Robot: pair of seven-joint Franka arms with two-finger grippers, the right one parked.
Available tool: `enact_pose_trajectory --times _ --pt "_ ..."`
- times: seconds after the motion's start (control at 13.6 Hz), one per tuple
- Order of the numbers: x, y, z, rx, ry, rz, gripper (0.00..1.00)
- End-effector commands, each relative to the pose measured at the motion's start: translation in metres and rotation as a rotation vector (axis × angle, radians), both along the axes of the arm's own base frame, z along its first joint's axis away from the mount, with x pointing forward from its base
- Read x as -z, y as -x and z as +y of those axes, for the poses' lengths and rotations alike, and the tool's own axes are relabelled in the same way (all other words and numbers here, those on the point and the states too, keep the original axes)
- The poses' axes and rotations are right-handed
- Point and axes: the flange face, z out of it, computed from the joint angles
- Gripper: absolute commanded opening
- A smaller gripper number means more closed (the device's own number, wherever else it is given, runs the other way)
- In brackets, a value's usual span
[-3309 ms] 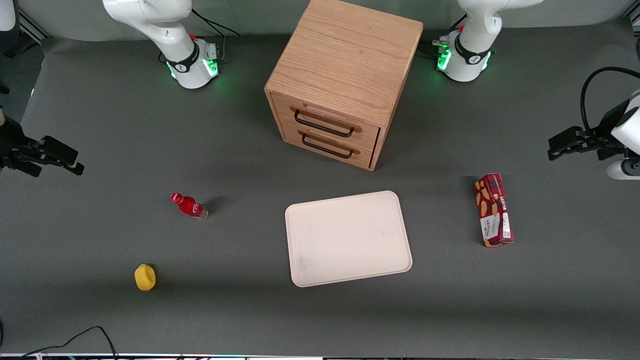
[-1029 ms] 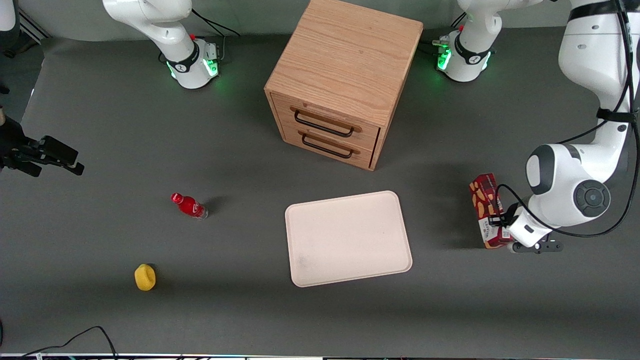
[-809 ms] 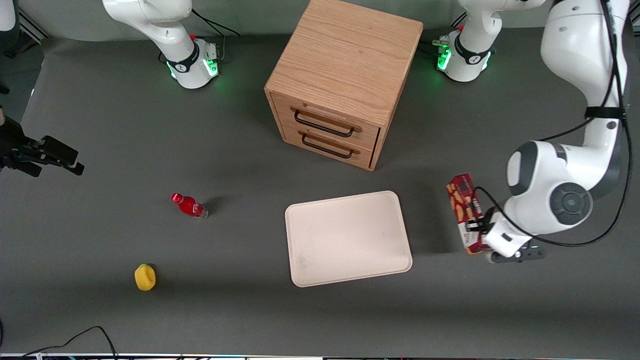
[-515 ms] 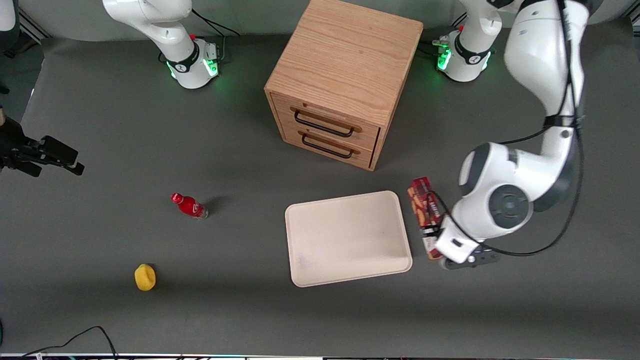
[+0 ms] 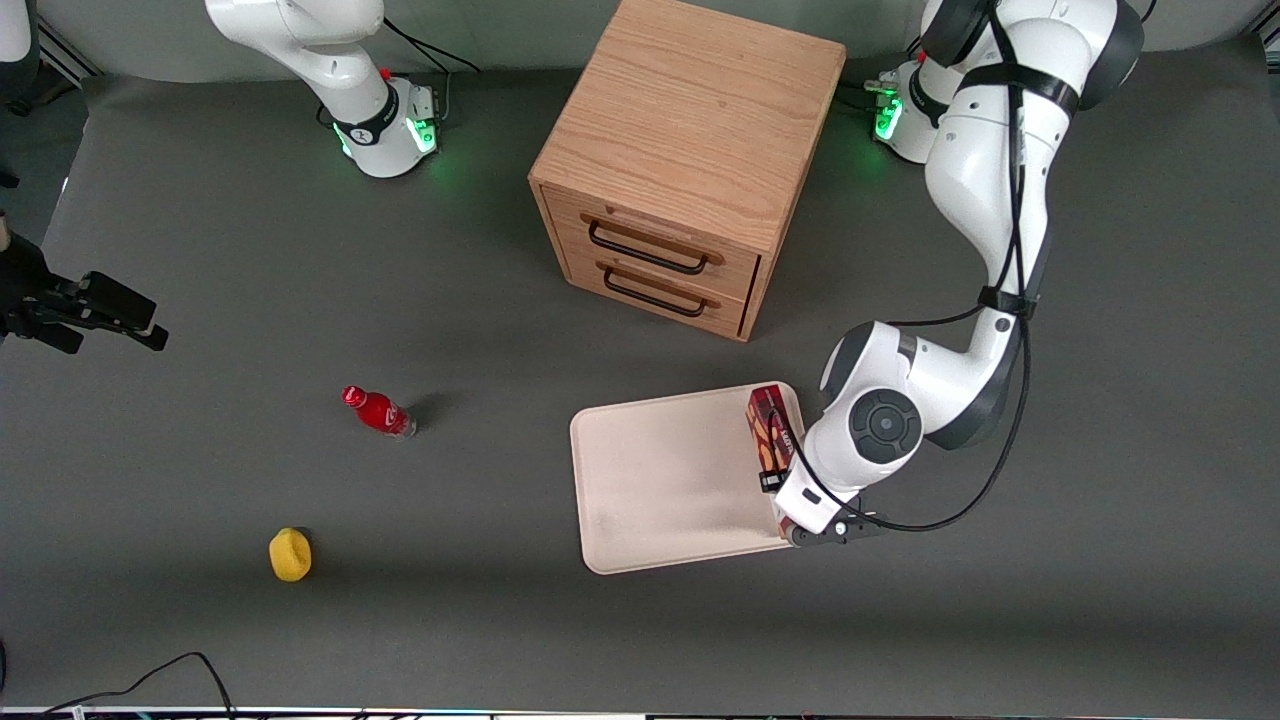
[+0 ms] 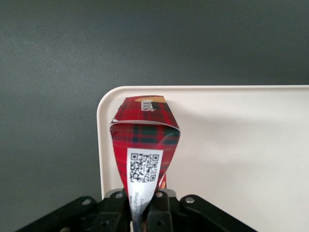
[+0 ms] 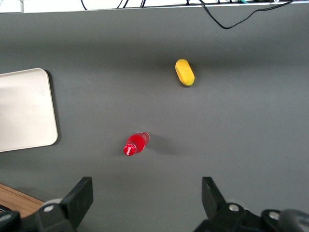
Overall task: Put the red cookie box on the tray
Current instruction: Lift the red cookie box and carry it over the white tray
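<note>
Nearest the front camera, toward the parked arm's end of the table, a yellow object (image 5: 290, 555) lies on the dark grey table (image 5: 200, 250), and a small red bottle (image 5: 378, 411) stands a little farther from the camera, well apart from it.

The tray (image 5: 660, 480) lies flat near the middle of the table, in front of the wooden drawer cabinet (image 5: 680, 160). The gripper (image 5: 785, 500) hangs over the tray's edge on the working arm's side, at the corner nearest the front camera. Its jaws pinch the red cookie box (image 5: 770, 438) at one end. In the wrist view the two black fingers (image 6: 116, 208) sit tight against the box (image 6: 145, 145) on either side of the white label with the square code, and the cardboard bulges outward just above them, its plaid face creased.

From the front the box runs lengthwise along that same tray edge, its free end reaching toward the corner nearest the cabinet. The wrist view shows the box over the cream surface (image 6: 241, 159), close inside the rounded corner and low rim. Whether its underside touches the tray or is held just above it is hard to tell; a faint shadow beside it suggests it is very close.

The cabinet stands farthest from the camera, both drawers shut, each with a dark handle.
</note>
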Motion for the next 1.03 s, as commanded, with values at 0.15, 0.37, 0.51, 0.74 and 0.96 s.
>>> enact_pose_trajectory --times 0.15,0.37,0.51,0.74,0.96 --pt "-0.008 -0.003 -0.007 0.014 -0.047 -0.033 1.0" --pt "-0.042 -0.002 0.008 -0.002 -0.066 0.002 1.0" --pt "-0.107 0.004 0.046 -0.018 -0.121 0.067 1.0" --pt "-0.18 0.024 0.104 -0.025 -0.164 0.111 1.0" --pt "-0.233 0.047 0.181 0.021 -0.183 0.08 1.0"
